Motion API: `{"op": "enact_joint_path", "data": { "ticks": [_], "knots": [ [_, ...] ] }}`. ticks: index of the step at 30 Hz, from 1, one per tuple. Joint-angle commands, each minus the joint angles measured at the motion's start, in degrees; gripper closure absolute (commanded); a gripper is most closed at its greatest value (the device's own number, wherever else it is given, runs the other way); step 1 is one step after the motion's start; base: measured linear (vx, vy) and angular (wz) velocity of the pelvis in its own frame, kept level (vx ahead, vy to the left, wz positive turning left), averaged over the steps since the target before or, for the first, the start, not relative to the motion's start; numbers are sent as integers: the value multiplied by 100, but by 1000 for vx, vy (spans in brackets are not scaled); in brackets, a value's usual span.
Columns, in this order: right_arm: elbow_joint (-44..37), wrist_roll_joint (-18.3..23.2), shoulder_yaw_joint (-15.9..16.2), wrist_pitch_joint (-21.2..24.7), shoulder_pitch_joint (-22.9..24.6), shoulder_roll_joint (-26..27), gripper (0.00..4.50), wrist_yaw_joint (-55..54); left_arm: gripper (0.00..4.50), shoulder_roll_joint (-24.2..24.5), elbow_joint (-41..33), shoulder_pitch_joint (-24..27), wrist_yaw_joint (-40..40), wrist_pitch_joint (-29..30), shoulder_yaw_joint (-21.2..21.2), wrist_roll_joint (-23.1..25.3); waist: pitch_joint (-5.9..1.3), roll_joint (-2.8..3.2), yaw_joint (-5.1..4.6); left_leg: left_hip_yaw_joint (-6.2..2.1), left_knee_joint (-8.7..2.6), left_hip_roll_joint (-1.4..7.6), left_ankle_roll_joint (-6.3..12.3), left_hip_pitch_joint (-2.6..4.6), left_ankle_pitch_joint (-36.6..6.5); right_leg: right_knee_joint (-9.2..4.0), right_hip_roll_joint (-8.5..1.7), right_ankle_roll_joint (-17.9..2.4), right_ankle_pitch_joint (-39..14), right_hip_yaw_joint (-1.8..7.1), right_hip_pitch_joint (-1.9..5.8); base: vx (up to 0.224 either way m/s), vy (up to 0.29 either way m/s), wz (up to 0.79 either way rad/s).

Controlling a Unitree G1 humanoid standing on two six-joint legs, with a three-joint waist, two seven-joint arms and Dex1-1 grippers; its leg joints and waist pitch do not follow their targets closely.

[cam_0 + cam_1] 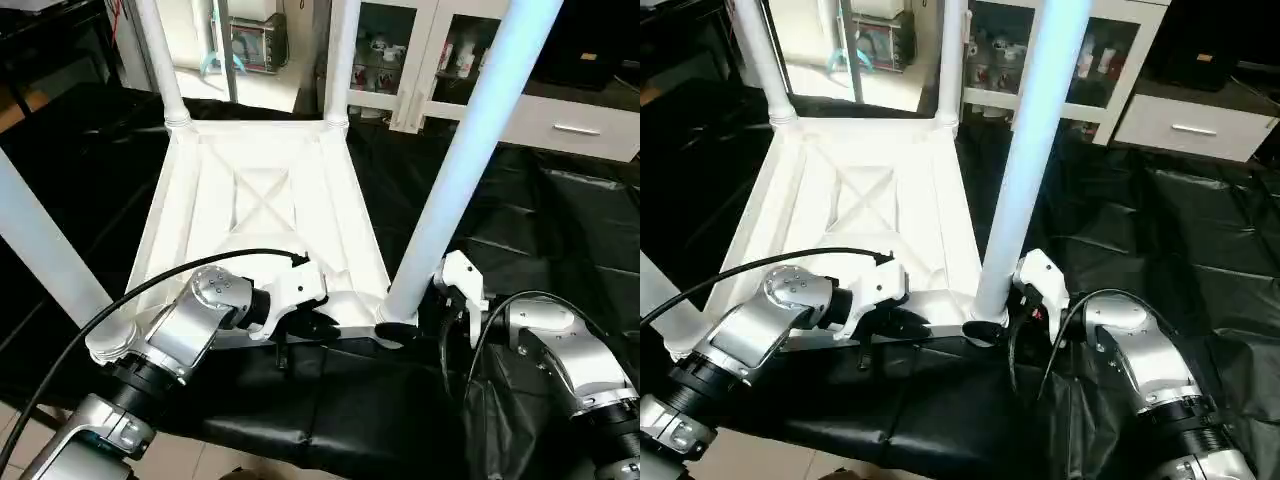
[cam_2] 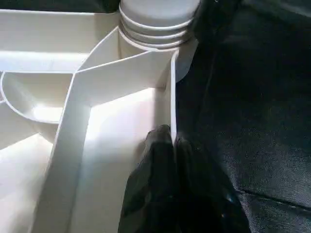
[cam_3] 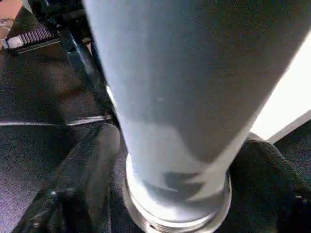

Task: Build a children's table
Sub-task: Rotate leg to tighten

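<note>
The table top (image 1: 270, 215) lies upside down on black sheeting (image 1: 560, 250), ribbed X-braced underside facing up, its long axis running away from the robot. At the near edge, the left gripper (image 2: 172, 141) is pinched tight on the thin rim wall, one black finger (image 2: 155, 160) inside the rim and one outside, just beside the near right corner socket (image 2: 155, 29).

The right gripper (image 3: 177, 160) straddles the base of the near right leg (image 1: 470, 150), directly above that socket. Its fingers (image 3: 92, 165) stand wide, one on each side of the tube; contact with the tube cannot be confirmed. The leg stands upright, rising out of the top of the head views with a slight lean.

A near left leg (image 1: 40, 250) stands in its corner. Two far legs (image 1: 160, 60) rise from the far corners.

Black sheeting extends well to the right of the table. A white glass-door cabinet (image 1: 420, 50) stands behind the far edge.
</note>
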Motion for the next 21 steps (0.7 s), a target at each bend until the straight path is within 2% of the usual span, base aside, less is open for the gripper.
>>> {"op": "enact_joint_path", "data": {
  "ticks": [1,6,9,10,14,17,19,20,21],
  "knots": [
    [18,48,35,-80,-21,-64,130,179,450,-44,-89,77,-183,38,-230,-28,-347,-59,-22,-140,-411,365,432,101,-629,-294,-356,-1511,-602,240,253,0,0,0],
    [39,27,40,-97,-18,-71,180,266,450,-14,-101,77,-212,62,-248,-16,-350,-54,-15,-141,-407,367,444,105,-623,-288,-359,-1531,-571,239,256,0,0,0],
    [5,38,58,-84,31,-90,188,320,450,11,-122,99,-235,83,-251,-14,-349,-56,-16,-141,-406,366,449,103,-631,-287,-356,-1540,-577,238,257,0,0,0],
    [-1,32,70,-88,48,-106,190,344,450,27,-134,107,-247,96,-252,-10,-351,-35,-10,-146,-406,369,442,105,-632,-285,-359,-1543,-578,238,257,0,0,0],
    [22,31,25,-78,96,-82,192,269,450,34,-112,118,-169,142,-213,31,-356,-43,-13,-142,-402,365,445,105,-607,-275,-351,-1570,-490,235,261,0,0,0],
    [302,-260,-10,-157,19,54,193,-292,450,-83,90,33,210,275,-110,134,-346,-43,-19,-139,-404,364,420,103,-649,-286,-352,-1575,-550,239,255,0,0,0],
    [752,-726,-29,-266,-148,241,193,-1180,450,-253,395,-140,707,403,-6,292,-303,-40,-48,-147,-439,352,228,108,-1054,-366,-354,-1464,-1153,239,236,0,0,0],
    [855,-814,-42,-253,-190,289,193,-1391,450,-294,470,-189,816,431,14,332,-264,-38,-88,-160,-465,337,69,123,-1440,-430,-344,-1314,-1773,235,203,0,0,0],
    [1060,-891,-173,-96,-275,498,193,-1989,450,-490,719,-355,1271,590,142,411,-251,-52,-109,-175,-480,334,-29,138,-1647,-459,-348,-1210,-2131,227,202,0,0,0]
  ]
}}
